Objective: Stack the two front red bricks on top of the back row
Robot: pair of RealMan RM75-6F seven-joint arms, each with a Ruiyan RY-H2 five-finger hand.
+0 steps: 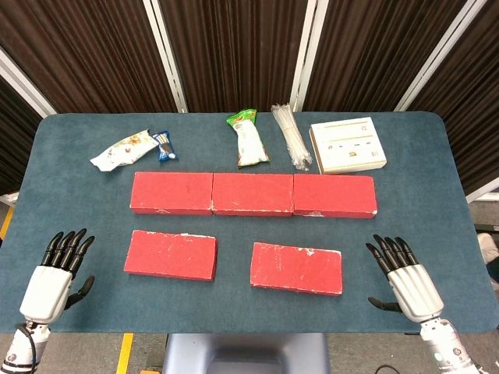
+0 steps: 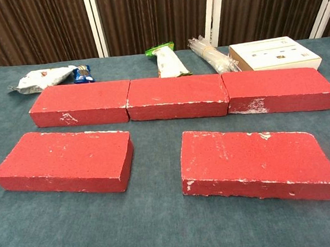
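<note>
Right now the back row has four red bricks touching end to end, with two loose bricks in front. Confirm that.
Not quite: the back row has three red bricks, not four, as the head view shows. They do touch end to end, with two loose bricks in front.

At the lower left of the head view, the left hand point(image 1: 56, 274) has a smooth silver-white palm shell and glossy black segmented fingers. The right hand point(image 1: 405, 279), lower right, matches it, with a ribbed silver-white back, black thumb, and pale grey wrist.
</note>
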